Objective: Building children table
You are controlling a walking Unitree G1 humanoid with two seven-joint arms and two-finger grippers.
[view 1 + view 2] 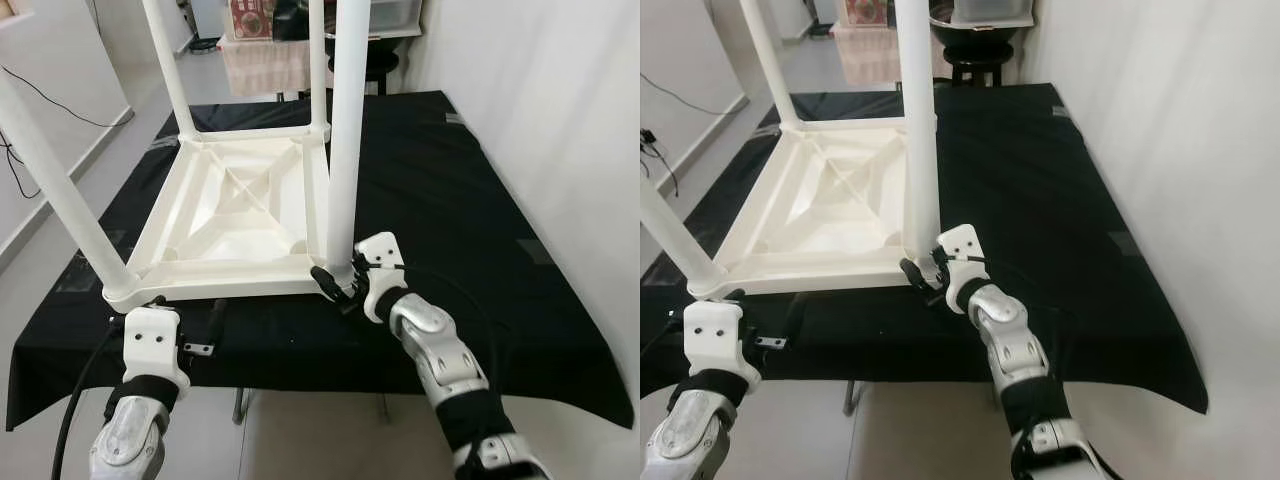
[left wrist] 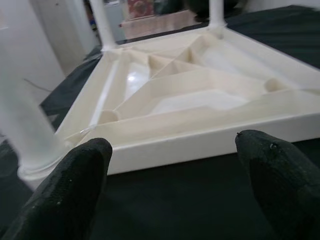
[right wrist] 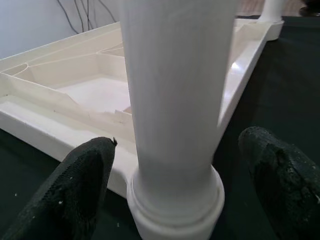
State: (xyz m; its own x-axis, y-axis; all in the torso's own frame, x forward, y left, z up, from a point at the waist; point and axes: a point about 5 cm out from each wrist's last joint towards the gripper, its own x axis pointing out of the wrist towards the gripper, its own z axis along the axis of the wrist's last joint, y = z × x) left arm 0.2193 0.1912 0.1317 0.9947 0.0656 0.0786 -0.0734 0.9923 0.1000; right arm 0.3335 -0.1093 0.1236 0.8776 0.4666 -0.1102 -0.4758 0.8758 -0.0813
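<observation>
Right end effector, fingers spread, flanks white table leg; no writing legible.

Table top: cream moulded plastic, smooth, semi-gloss, light sheen on the inner ribs. Legs: white plastic tubes, smooth, slightly satin; the socket collar at the base looks like the same plastic. Worktop cover: black cloth, matt, a few creases and bits of lint, dark tape patches near the edges. Right gripper and left gripper: white hard plastic housings, matt. Fingers: black, rough grainy rubber-like texture, non-reflective. Arm shells: silver, metallic-looking, glossy, with black fabric-like sleeves at the joints. Wall: white, matt paint. Floor: pale, smooth.
</observation>
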